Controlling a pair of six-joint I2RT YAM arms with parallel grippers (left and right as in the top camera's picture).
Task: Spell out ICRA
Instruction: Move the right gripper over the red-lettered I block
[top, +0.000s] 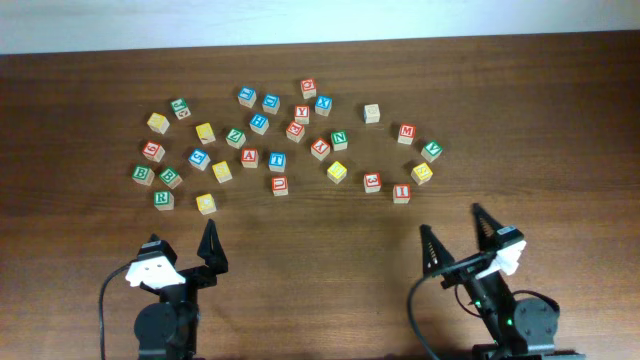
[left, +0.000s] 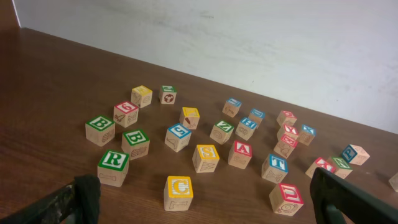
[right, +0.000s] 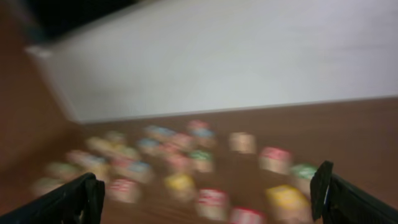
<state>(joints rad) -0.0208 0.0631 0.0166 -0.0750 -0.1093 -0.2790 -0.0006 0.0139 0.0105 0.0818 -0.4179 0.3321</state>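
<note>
Many lettered wooden blocks lie scattered across the far half of the table. A yellow C block (top: 206, 203) (left: 179, 191) is nearest my left gripper. A green R block (top: 163, 198) (left: 113, 167) sits left of it. A red A block (top: 250, 157) (left: 240, 154) lies farther back. A red block (top: 401, 192) at the right front seems to read I. My left gripper (top: 184, 245) (left: 205, 208) is open and empty, just short of the C block. My right gripper (top: 452, 222) (right: 208, 186) is open and empty, short of the blocks. The right wrist view is blurred.
Other blocks surround the named ones: a blue T (top: 277, 161) (left: 274, 167), a red block (top: 280, 185) (left: 286, 198), green B blocks (left: 99, 129) and a yellow block (top: 337, 171). A pale wall (left: 249, 43) stands behind the table's far edge.
</note>
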